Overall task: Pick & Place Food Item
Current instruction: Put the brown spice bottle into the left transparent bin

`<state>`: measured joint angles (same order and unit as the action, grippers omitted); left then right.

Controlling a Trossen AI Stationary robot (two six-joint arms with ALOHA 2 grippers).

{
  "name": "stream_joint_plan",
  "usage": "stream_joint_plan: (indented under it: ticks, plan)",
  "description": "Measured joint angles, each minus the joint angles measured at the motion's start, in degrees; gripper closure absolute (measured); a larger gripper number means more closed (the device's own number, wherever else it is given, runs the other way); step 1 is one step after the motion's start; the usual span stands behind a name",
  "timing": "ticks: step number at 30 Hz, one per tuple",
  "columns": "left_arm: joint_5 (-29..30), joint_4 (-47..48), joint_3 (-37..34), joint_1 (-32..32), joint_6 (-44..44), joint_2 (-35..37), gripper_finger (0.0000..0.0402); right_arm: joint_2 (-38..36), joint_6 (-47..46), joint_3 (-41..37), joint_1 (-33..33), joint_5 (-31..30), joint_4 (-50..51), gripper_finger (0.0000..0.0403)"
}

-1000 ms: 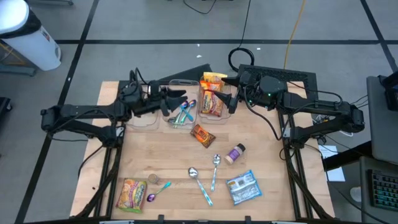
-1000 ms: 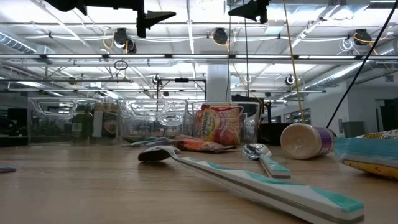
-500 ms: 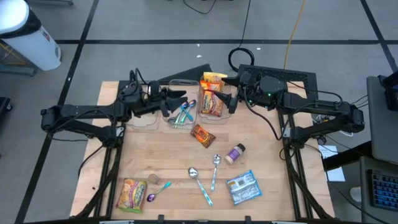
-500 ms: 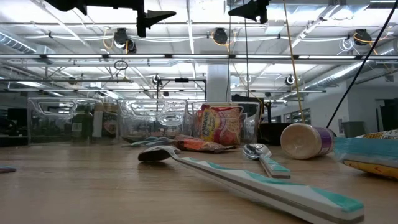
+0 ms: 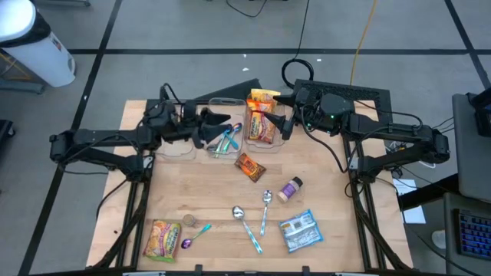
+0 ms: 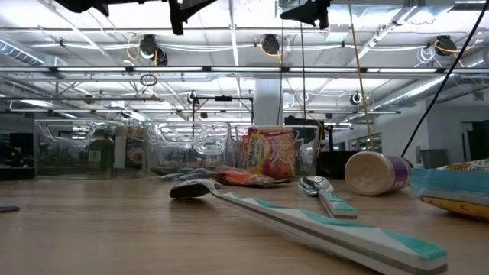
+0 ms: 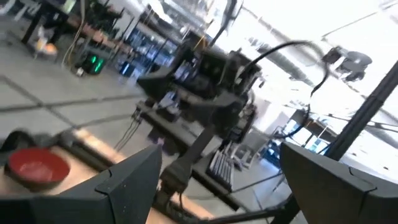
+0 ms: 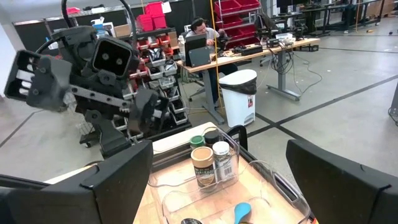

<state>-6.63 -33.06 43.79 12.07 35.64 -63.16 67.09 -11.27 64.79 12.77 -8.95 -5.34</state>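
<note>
Both grippers hang open and empty above the row of clear bins at the table's far edge. My left gripper [image 5: 219, 123] [image 7: 227, 186] is over the middle bin [image 5: 224, 138], which holds blue spoons, and points slightly upward toward the right arm. My right gripper [image 5: 285, 107] [image 8: 217, 186] is level over the right bin [image 5: 265, 123], where orange snack packets [image 5: 261, 116] stand. A brown snack packet [image 5: 249, 165] lies flat on the table in front of the bins. A yellow packet [image 5: 163, 239] and a blue-white packet [image 5: 299, 231] lie near the front edge.
The left bin [image 8: 249, 180] holds small jars [image 8: 208, 163]. A purple-labelled jar [image 5: 290, 188] lies on its side at mid-table, and spoons [image 5: 257, 218] and a small purple piece [image 5: 186, 244] lie toward the front. Bare wood lies at the table's left.
My left gripper has tipped upward a little in place above the middle bin; its fingertip has risen toward the top of the low view. Its jaws stay open.
</note>
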Motion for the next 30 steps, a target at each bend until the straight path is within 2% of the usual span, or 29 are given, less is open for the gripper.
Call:
stream_joint_plan:
  ticks: [5,11,21,30]
  plan:
    - [-1.85,-1.46,0.0,-0.25,-2.59,0.33,0.0066,0.0,0.0,0.0,-0.02,0.02,0.0,0.0039]
    - [-0.4,-0.88,0.0,-3.27,-6.13,0.33,0.0066,0.0,0.0,0.0,-0.02,0.01,0.0,0.0039]
    - [10.1,3.82,0.0,-14.07,-12.76,0.33,0.0066,0.0,0.0,0.0,-0.02,0.01,-0.21,0.0039]
    - [16.32,4.27,0.03,-17.51,-14.2,2.54,0.0066,-0.02,0.0,0.0,0.0,0.0,-0.42,0.0039]
